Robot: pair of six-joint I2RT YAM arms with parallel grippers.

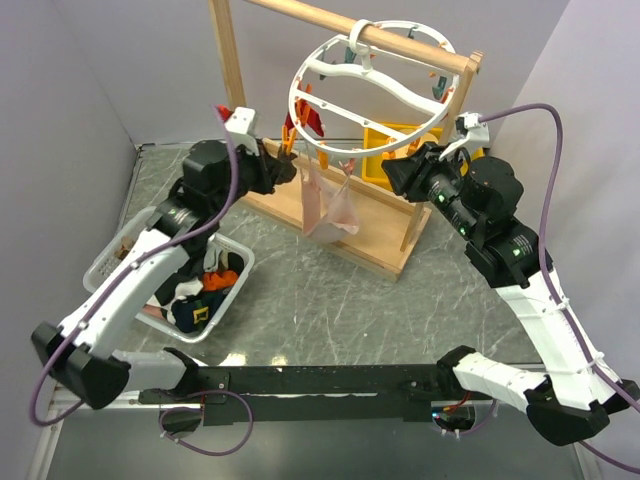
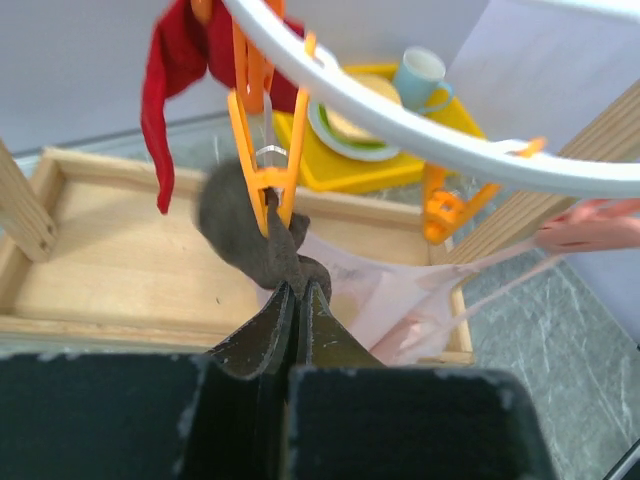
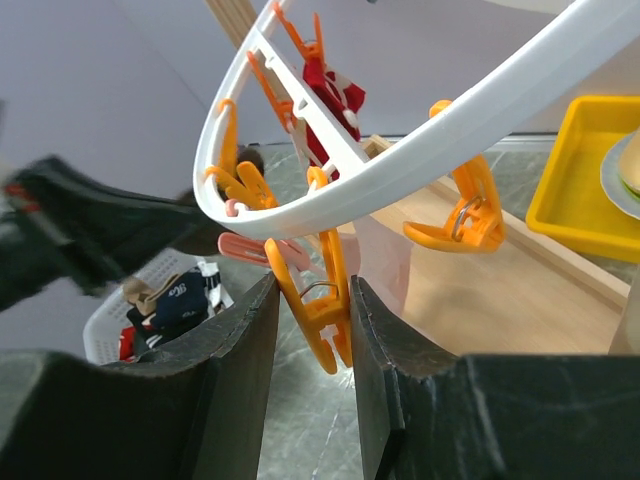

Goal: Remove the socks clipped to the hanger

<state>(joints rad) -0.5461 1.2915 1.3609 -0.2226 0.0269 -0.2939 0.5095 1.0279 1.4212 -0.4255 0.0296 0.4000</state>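
From above: hanger (image 1: 296,85) hooked on a wooden rail (image 1: 310,17) by the far edge, pale pink socks (image 1: 325,205) dangling beneath. Left gripper (image 1: 289,169) at its left rim, right gripper (image 1: 392,171) at its right.

Left wrist: pressed together, pinching a dark grey sock (image 2: 235,220) just under its orange clip (image 2: 262,170); red sock (image 2: 160,100) clipped alongside.

Right wrist: partly open, straddling a second orange clip (image 3: 320,310) under the ring; contact impossible to tell.

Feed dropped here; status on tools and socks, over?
Left tool shut on clipped dark sock. Right tool open around orange clip. Pale sock hanging. Nothing blocking.
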